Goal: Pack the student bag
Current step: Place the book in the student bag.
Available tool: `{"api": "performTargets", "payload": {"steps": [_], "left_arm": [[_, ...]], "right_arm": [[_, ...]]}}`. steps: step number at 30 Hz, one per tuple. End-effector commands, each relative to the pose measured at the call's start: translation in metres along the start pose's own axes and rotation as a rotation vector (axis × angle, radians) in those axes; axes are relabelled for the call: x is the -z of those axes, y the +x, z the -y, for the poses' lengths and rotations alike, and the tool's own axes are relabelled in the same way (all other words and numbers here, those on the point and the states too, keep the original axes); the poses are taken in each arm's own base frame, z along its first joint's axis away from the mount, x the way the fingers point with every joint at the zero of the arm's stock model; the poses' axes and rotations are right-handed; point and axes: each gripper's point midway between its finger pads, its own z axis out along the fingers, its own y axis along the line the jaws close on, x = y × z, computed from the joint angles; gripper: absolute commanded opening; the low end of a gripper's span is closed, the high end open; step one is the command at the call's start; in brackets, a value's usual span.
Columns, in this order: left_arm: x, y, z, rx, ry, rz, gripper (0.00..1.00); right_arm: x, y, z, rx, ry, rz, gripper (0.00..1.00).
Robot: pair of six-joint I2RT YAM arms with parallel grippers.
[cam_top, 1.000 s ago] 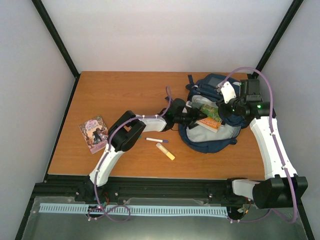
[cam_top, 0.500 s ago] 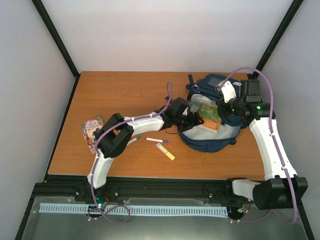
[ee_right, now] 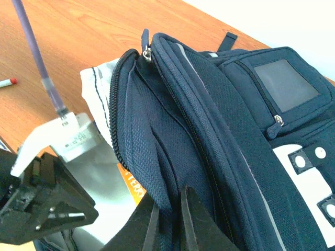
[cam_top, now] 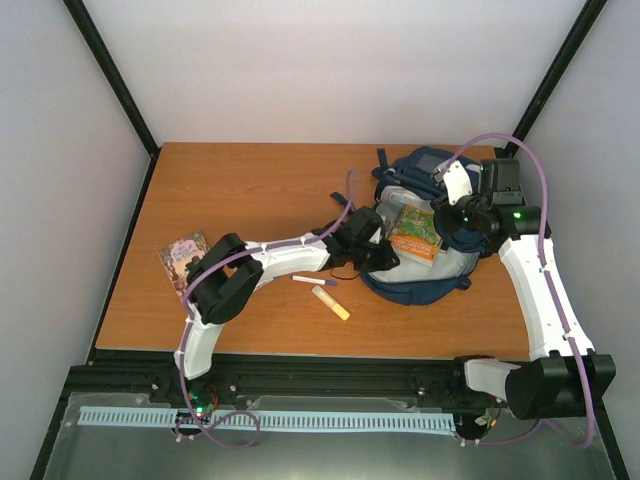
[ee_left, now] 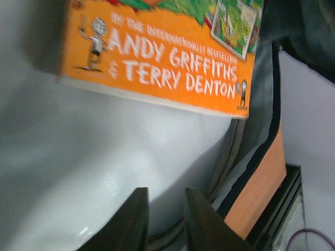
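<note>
My left arm is drawing back a little, its gripper now nearer the front of the table than a second ago. My left gripper point(ee_left: 165, 194) is narrowing to a slim gap over the grey lining of the bag point(cam_top: 425, 162), which is lying open at the table's right rear, just short of the orange book point(ee_left: 167, 57). My right gripper point(ee_right: 168, 203) is staying clamped on the bag's navy flap. Whether lining is getting caught between my left jaws I cannot tell, while my left elbow is covering part of the pink book point(cam_top: 180, 255) and the wrist view is cutting off the orange book's top.
</note>
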Motion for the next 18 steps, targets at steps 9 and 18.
{"api": "performTargets", "payload": {"steps": [9,18], "left_arm": [[-0.043,0.004,-0.005,0.012,0.008,-0.01,0.01],[-0.063,-0.018,0.005,0.013,0.071,0.058,0.01]], "right_arm": [[0.018,-0.037,-0.014,0.05,-0.05,0.182,0.03],[0.023,-0.036,-0.026,0.051,-0.101,0.199,0.03]]}}
